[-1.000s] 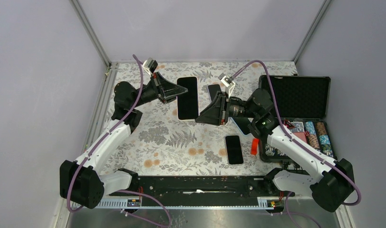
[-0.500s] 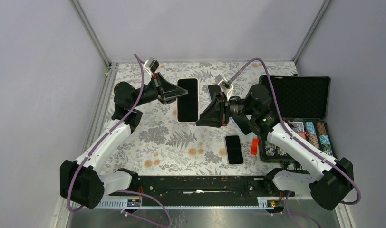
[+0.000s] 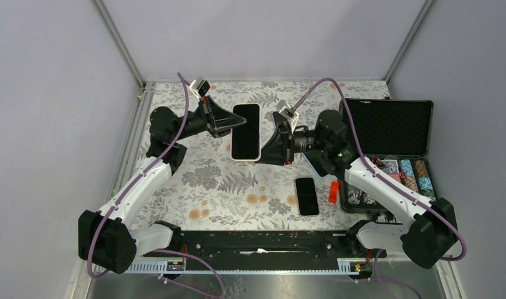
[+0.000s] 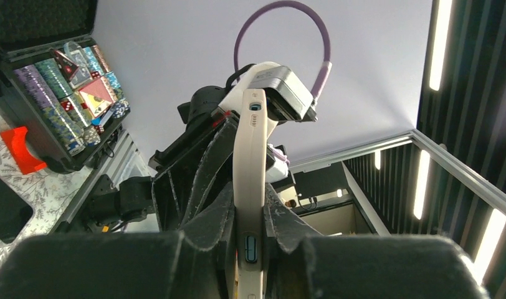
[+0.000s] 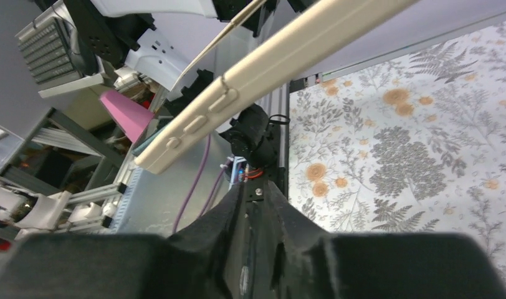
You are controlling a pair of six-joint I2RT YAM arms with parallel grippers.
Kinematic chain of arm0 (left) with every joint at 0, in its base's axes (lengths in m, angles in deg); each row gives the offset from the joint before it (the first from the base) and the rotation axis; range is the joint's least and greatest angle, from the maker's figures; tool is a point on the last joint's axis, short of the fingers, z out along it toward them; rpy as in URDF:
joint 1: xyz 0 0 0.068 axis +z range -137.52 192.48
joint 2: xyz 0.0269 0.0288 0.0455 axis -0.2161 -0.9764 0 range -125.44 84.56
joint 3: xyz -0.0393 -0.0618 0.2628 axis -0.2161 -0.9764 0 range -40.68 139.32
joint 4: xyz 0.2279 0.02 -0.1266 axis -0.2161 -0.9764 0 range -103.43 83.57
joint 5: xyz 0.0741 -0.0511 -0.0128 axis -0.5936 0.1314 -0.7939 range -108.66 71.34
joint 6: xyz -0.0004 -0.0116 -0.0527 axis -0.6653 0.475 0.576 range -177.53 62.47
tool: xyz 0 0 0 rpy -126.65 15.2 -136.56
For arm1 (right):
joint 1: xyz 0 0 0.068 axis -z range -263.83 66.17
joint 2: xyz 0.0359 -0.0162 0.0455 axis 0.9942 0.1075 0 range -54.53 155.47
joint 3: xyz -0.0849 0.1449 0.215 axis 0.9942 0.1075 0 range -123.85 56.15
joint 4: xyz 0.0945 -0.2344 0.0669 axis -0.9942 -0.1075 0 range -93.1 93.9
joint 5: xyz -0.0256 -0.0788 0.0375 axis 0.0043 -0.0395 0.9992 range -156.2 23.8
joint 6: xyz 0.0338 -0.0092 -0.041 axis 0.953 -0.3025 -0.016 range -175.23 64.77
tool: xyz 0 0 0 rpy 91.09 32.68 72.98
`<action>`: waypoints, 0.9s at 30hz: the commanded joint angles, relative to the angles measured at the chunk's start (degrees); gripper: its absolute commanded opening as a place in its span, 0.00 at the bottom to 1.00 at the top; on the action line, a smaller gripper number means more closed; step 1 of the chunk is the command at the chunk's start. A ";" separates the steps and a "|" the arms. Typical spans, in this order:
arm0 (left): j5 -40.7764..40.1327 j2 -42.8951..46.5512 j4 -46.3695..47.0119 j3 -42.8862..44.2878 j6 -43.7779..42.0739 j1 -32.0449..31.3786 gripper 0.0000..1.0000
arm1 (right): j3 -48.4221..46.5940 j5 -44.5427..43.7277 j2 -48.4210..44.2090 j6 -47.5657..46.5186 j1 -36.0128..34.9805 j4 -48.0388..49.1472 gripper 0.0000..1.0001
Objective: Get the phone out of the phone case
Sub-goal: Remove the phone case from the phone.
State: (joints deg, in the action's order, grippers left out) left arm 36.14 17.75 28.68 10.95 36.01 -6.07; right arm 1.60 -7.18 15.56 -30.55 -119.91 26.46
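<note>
We find the left gripper (image 3: 237, 125) clamped on the phone (image 3: 246, 134) edge. The right gripper (image 3: 262, 158) is closed, empty, just beside its corner.

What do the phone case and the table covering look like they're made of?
Phone case: cream, matte, likely silicone or soft plastic; button bumps are moulded into its edge. Table covering: floral print, matte, cloth or vinyl, unclear which.

Noted on the floral table cover (image 3: 225, 187): a dark handset (image 3: 306, 195) lying flat, screen up, well clear of the edges. Recorded at the right edge: a black carry case (image 3: 387, 124), lid open and foam-lined, lower half packed with rows of poker chips (image 3: 415, 177) in several colours. Found between handset and case: a small red block (image 3: 333, 192), just beside both.
</note>
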 commanded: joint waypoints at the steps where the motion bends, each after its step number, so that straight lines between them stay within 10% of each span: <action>1: -1.55 1.67 -2.30 3.66 -3.71 0.00 0.00 | 3.88 -1.10 -2.83 4.52 0.31 11.47 0.52; 4: -1.97 1.39 -4.60 4.63 -5.59 0.00 0.00 | 7.38 -1.21 -6.25 5.72 0.30 16.63 0.86; 11: -2.11 0.37 -1.79 3.94 -3.94 0.00 0.00 | 8.20 -6.12 -7.51 14.40 0.30 25.13 0.88; 20: -3.78 0.95 -0.88 2.97 -2.82 0.01 0.00 | 7.42 -7.61 0.64 28.19 0.33 38.36 0.49; 27: -4.04 1.54 0.64 2.86 -0.46 0.00 0.00 | 7.54 -5.19 0.23 20.75 0.27 31.98 0.19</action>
State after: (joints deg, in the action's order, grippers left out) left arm 33.00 17.64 23.07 11.92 31.48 -5.54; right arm 10.30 -12.77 16.26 -4.21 -119.75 59.97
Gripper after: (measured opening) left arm 0.131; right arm 0.299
